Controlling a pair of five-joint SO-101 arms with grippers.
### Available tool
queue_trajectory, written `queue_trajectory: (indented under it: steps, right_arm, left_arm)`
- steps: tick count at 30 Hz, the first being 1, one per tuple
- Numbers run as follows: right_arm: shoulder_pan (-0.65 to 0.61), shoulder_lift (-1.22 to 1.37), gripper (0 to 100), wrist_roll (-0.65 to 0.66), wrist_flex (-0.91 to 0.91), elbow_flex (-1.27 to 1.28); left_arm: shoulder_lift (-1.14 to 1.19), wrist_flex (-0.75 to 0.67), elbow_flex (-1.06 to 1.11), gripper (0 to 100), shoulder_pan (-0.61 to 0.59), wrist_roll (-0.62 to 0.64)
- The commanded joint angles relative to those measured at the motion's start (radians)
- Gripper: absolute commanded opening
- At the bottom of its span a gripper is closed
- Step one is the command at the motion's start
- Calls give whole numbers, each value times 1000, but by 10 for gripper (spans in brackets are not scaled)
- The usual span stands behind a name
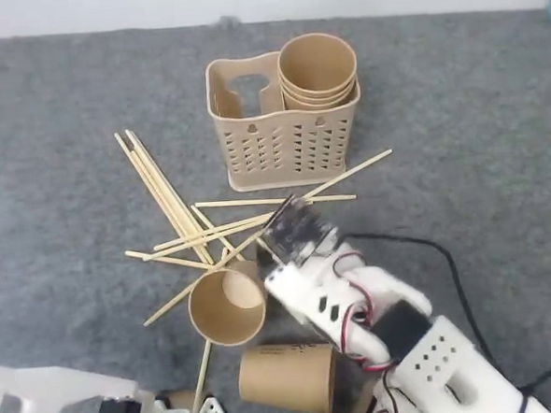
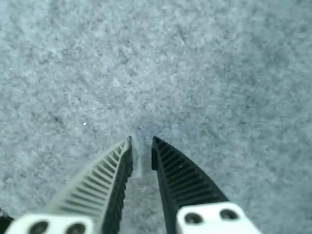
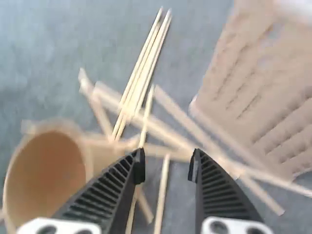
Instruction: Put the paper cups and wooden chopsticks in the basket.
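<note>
— So, where do the cups and sticks lie?
— A stack of brown paper cups (image 1: 318, 68) stands in the right compartment of the beige slotted plastic basket (image 1: 254, 156), far side. Two loose brown paper cups lie tipped over nearer: one (image 1: 227, 308) among the thin wooden chopsticks (image 1: 167, 194) scattered on the grey carpet (image 1: 65, 135), one (image 1: 288, 379) nearer still.
— And the grippers?
— The right gripper (image 3: 166, 163) hangs over the chopsticks beside the tipped cup, jaws released, grasping nothing. The left gripper (image 2: 141, 144), over bare carpet, is slightly parted and empty.
</note>
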Motion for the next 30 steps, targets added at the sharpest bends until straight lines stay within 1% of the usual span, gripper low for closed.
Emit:
queue_trajectory:
  steps: [1, 3, 4, 5, 10, 12, 14, 18, 20, 25, 30]
  right_arm:
    - [71, 8, 169, -86, 13, -164]
    - [73, 8, 169, -126, 88, -216]
    - [44, 8, 169, -143, 142, -236]
    - [-5, 8, 169, -152, 199, -245]
    - [-348, 19, 171, -161, 452, -247]
    - [-446, 19, 174, -147, 492, -232]
    - [-518, 19, 209, -92, 487, -195]
    - [-638, 19, 296, -68, 378, -104]
    - [-668, 21, 310, -75, 312, -80]
    - [-673, 21, 310, -180, 94, -3]
    - [-645, 21, 310, -195, -111, 124]
  left_arm:
    - [-17, -6, -45, 62, -9, -31]
    - [-17, -14, -45, 62, -9, -34]
    - [-17, -23, -44, 62, -9, -34]
    - [-17, -28, -42, 62, -9, -34]
    - [-17, -32, -42, 62, -5, -34]
    - [-17, -32, -42, 62, -2, -34]
    - [-17, -32, -42, 62, 0, -34]
    - [-17, -32, -42, 62, -6, -34]
    - [-17, -32, -42, 62, -9, -34]
    - [-15, -32, -42, 62, -9, -34]
    - [-15, -32, -41, 62, 2, -29]
